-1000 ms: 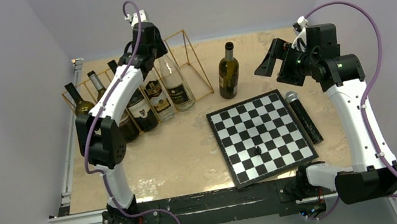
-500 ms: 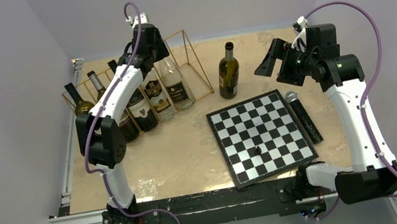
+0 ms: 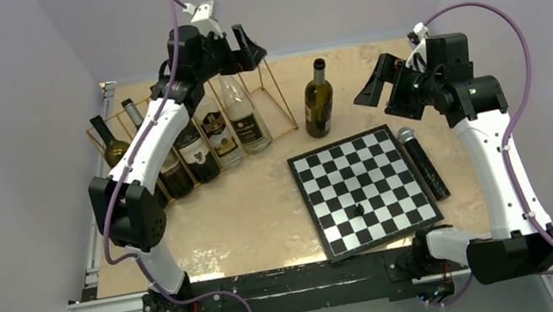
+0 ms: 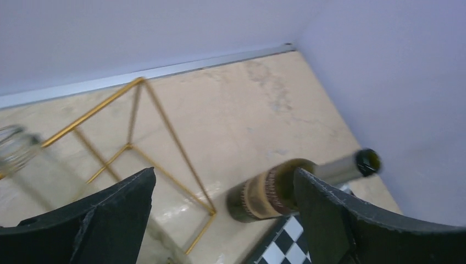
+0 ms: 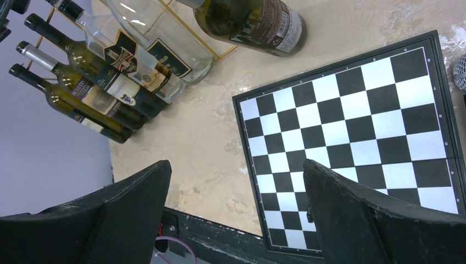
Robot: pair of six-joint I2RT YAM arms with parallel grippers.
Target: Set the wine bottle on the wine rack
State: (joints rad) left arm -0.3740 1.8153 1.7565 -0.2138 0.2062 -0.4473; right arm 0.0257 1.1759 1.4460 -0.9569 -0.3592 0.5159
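A dark green wine bottle (image 3: pixel 318 100) stands upright on the table, right of the wine rack (image 3: pixel 276 91), a gold wire frame. The rack holds several bottles lying in its slots, the rightmost of them a clear bottle (image 3: pixel 242 116); the slot at its right end has nothing in it. My left gripper (image 3: pixel 247 49) hangs open above the rack's right end, holding nothing. In the left wrist view the wine bottle (image 4: pixel 266 191) shows beyond the open left gripper (image 4: pixel 225 190) and the rack's wires (image 4: pixel 165 132). My right gripper (image 3: pixel 380 83) is open in the air, right of the wine bottle (image 5: pixel 258 22).
A black-and-white chessboard (image 3: pixel 365 188) with one small piece lies front right of the bottle. A black microphone (image 3: pixel 422 161) lies along the board's right edge. Walls close in the table at the back and on both sides.
My left gripper has opened, let go of the clear bottle in the rack, and risen up and to the right. The right arm has not moved.
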